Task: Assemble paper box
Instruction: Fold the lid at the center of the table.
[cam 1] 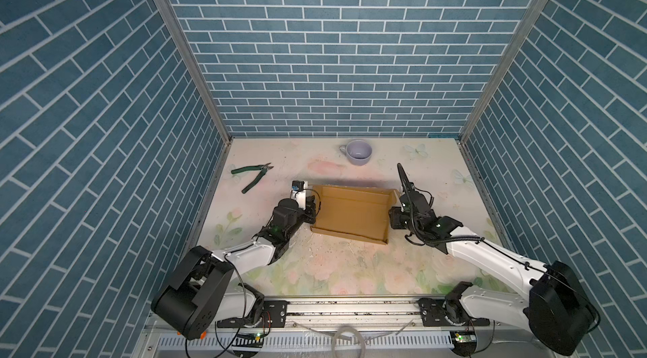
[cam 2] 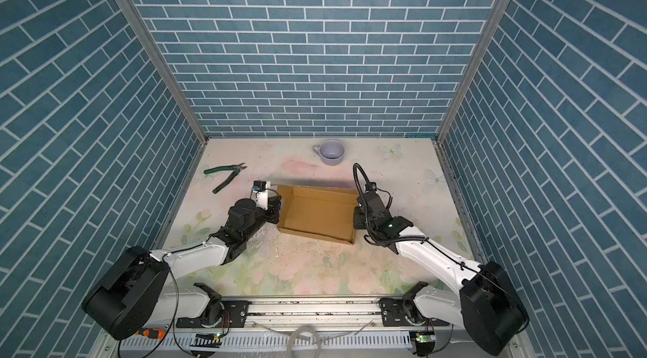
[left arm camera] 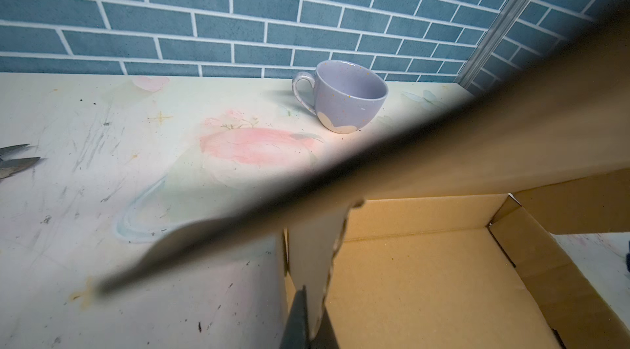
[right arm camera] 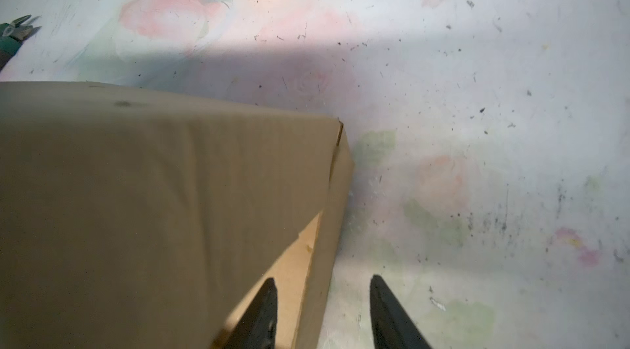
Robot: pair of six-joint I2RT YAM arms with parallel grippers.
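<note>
Backdrop: blue brick-pattern walls on three sides; floral-print table [cam 1: 350, 268], scuffed and speckled.
Paper box [cam 1: 353, 214]: brown corrugated cardboard, mid-table, directly between the two arms. Open top faces up, side walls are folded up, base is flat on the table.
Left gripper [left arm camera: 308, 325]: clamped tight on the upright flap at the box's left end. In the left wrist view the flap runs down between the two dark fingers [left arm camera: 296, 323].
Right gripper [right arm camera: 324, 313]: jaws parted with a moderate gap, straddling the box's right-end wall. One jaw is over cardboard, the other over bare table. No squeeze on the wall visible.
Cardboard panel [left arm camera: 477, 132]: part of the box, blurred, crosses the left wrist view diagonally, close to the lens.
Cup [cam 1: 357, 152]: lilac, upright, handle toward the left side, near the back wall, well apart from the box.
Cutters [cam 1: 252, 176]: green handles spread, lying flat at far left of the table, apart from the box.
</note>
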